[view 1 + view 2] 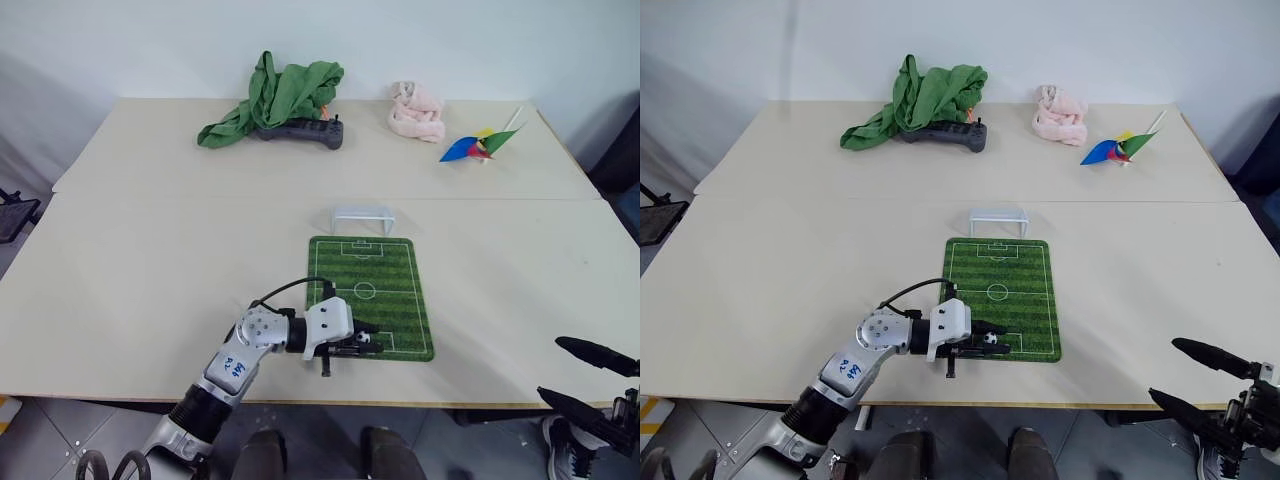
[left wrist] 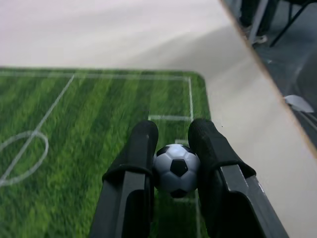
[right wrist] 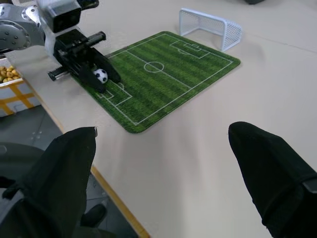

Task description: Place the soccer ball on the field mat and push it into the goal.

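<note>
Two fingers of the left gripper [image 2: 175, 144] pinch the soccer ball [image 2: 176, 168] above the field mat [image 1: 395, 275]; released carelessly, it may roll off, missing the goal [image 1: 362, 216]. The right gripper [image 3: 161, 166] is open.

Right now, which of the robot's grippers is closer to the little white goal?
The left. The left gripper holds the soccer ball over the near end of the field mat, straight across from the goal. The right gripper hangs open off the table's near right edge.

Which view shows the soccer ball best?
The left wrist view: the soccer ball is large there, clamped between the left gripper's fingers over the field mat. The eye views show a speck; the right wrist view shows it small.
</note>
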Controlling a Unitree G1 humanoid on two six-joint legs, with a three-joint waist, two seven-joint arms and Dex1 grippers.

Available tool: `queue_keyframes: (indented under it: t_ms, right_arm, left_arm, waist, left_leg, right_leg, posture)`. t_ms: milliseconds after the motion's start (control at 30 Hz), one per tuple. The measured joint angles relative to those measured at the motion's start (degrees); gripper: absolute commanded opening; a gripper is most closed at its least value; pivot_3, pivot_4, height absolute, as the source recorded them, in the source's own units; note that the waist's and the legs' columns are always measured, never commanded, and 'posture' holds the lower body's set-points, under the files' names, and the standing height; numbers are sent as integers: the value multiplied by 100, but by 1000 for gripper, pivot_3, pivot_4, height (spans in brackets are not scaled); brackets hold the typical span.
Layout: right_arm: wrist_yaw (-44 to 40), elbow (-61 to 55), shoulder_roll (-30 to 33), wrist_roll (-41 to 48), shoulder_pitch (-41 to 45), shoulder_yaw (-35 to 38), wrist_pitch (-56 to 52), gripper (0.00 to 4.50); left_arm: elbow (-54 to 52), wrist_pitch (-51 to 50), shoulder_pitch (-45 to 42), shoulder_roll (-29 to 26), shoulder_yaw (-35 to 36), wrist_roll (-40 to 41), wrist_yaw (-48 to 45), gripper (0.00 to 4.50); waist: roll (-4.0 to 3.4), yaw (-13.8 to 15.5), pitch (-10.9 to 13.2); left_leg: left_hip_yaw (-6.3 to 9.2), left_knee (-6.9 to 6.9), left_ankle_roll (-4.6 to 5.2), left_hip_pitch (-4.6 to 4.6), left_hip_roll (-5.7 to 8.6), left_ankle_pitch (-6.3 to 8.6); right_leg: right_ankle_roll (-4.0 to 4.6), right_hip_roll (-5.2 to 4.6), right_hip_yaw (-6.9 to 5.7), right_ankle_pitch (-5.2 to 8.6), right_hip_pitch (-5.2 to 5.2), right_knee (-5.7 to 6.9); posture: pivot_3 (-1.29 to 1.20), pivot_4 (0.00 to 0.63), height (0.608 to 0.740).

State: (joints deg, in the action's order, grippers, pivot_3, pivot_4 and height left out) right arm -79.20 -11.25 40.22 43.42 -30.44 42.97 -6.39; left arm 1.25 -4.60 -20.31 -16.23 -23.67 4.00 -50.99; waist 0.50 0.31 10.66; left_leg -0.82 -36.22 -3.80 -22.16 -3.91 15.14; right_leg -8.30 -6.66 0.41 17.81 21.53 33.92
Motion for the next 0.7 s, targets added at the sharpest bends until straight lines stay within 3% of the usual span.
queue_keyframes:
  t_ms: [667,700]
  right_arm:
    - [236,-204,5,72,80,2,-132,4500]
    - [237,-204,5,72,80,2,-132,4500]
  left_arm:
    - [210,320,54,225,-111,-223,215,864]
    - [210,335,54,224,-124,-223,205,1214]
  waist:
    - [-6,108,-4]
    - [-7,108,-4]
  left_leg:
    - [0,-4,2,1,0,-2]
    - [0,-4,2,1,0,-2]
  right_leg:
    - [6,0,0,3,-3,-1]
    - [6,0,0,3,-3,-1]
  posture:
    - [0,150,740]
    - [0,150,740]
